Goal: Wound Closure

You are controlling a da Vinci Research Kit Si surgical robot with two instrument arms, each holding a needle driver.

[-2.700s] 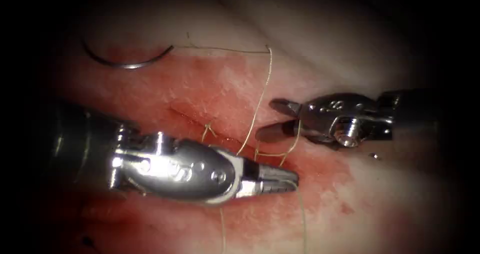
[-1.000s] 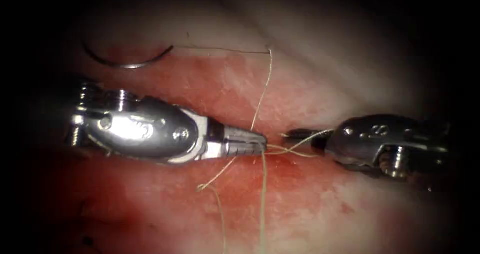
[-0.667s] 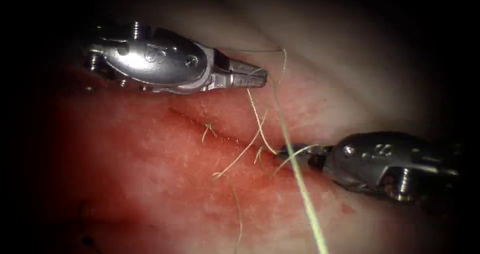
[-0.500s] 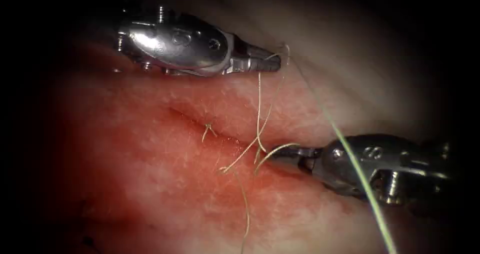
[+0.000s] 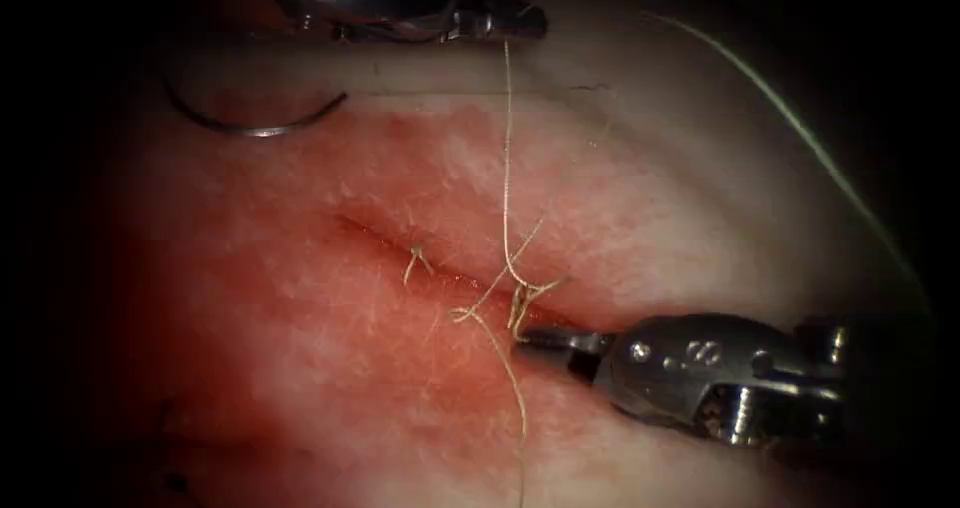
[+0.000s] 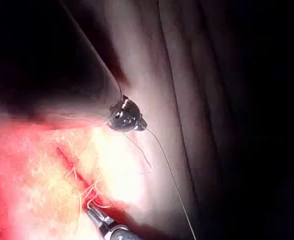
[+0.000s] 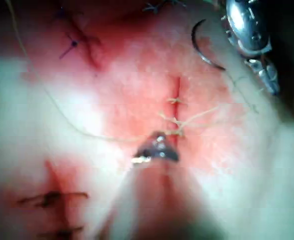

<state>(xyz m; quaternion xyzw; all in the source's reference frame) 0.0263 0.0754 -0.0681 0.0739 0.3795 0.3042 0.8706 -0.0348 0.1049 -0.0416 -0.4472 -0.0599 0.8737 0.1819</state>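
Needle (image 5: pixel 255 120) lies free on the tissue (image 5: pixel 300 368), up and left of the cut (image 5: pixel 440 268), not in it. Above the cut my left tool (image 5: pixel 520 23) has risen clear since a second ago, jaws clamped on the thread (image 5: pixel 506 158), which runs taut down to the knot (image 5: pixel 515 298) at the cut. Right of the knot my right tool (image 5: pixel 545 340) grips the short end, jaws closed. I judge I'm tightening a throw; next calls for even, opposed pull.
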